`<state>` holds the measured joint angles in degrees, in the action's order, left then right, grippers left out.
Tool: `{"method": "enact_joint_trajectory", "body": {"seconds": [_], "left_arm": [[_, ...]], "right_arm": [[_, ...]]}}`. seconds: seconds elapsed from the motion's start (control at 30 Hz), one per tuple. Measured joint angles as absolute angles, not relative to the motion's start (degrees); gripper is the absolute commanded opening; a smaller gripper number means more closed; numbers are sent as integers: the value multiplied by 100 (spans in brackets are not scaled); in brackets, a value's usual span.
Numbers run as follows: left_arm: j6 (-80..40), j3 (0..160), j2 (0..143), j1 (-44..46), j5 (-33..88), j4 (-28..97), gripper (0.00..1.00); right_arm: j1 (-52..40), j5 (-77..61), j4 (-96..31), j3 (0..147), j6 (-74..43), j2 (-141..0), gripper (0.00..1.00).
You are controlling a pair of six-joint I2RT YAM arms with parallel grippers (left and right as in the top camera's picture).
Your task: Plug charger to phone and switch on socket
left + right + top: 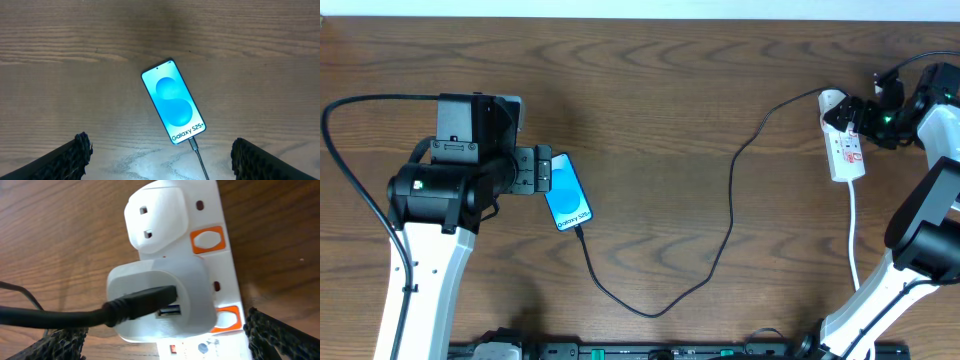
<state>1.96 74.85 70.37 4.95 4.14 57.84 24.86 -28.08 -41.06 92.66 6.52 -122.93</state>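
Right gripper (170, 342), jaws wide, above white oblong power strip (220, 200), far right: best pressing orange rocker switch (227, 319) beside white adapter (190, 280) squarely; thin black cable (50, 316) joins blue-screened phone (173, 101) under wide-open left gripper (162, 161).

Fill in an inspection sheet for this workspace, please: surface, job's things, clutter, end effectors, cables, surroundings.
Surface: brown wooden table.
Job's things: phone lies flat, screen lit; charger is plugged into its bottom end, the other end in a white adapter on the socket; switch state unclear.
Clutter: nothing seen.
End effectors: left end effector open, beside the phone, holding nothing; right end effector open, over the socket.
Cables: charger loops across the table; white cord leaves the socket toward the front edge.
Surroundings: nothing seen.
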Motion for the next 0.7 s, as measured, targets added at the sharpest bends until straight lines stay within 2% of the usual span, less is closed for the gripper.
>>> {"method": "enact_joint_trajectory", "body": {"seconds": [0.7], "left_arm": [[196,7485,7037,495,414,5784,91]], "right_arm": [[2355,-2869,-4167,9260,445,-12293,99]]}}
